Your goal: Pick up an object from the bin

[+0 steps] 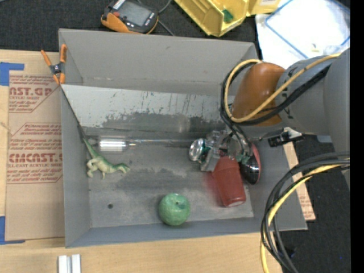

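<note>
The gripper (pixel 211 150) sits low in the bin (pixel 153 56), and I can't tell if it's clenched. A red cylinder (pixel 229 182) lies just beneath it, a green apple (pixel 173 209) lower-left, and a green toy dinosaur (pixel 102 165) far left.

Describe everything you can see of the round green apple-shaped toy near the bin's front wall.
The round green apple-shaped toy looks like smooth plastic, paler on top, with a dimple facing up. It sits upright on the floor of the grey metal bin, midway along the near wall; whether it touches that wall I cannot tell. The red cylinder lies apart, toward the view's right.
</note>
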Tool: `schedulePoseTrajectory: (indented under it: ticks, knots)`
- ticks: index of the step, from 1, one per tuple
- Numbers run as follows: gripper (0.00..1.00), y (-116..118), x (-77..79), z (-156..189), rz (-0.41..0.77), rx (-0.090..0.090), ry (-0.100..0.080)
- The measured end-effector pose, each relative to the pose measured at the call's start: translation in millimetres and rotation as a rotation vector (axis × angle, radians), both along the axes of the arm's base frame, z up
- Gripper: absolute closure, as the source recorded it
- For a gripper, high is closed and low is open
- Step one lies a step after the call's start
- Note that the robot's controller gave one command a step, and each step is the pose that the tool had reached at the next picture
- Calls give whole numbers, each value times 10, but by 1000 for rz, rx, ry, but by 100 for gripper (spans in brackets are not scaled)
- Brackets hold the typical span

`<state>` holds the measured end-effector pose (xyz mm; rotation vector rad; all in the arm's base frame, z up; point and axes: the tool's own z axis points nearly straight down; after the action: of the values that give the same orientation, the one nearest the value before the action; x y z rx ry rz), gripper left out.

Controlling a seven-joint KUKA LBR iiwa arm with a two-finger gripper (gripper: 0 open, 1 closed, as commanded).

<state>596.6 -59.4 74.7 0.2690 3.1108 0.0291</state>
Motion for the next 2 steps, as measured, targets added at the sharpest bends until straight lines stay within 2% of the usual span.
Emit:
schedulePoseTrajectory:
  ticks: [1, 2]
  knots:
    - [100, 20, 4, 142, 1, 3, -2]
    - [100, 13, -3, 445, 1, 1, -2]
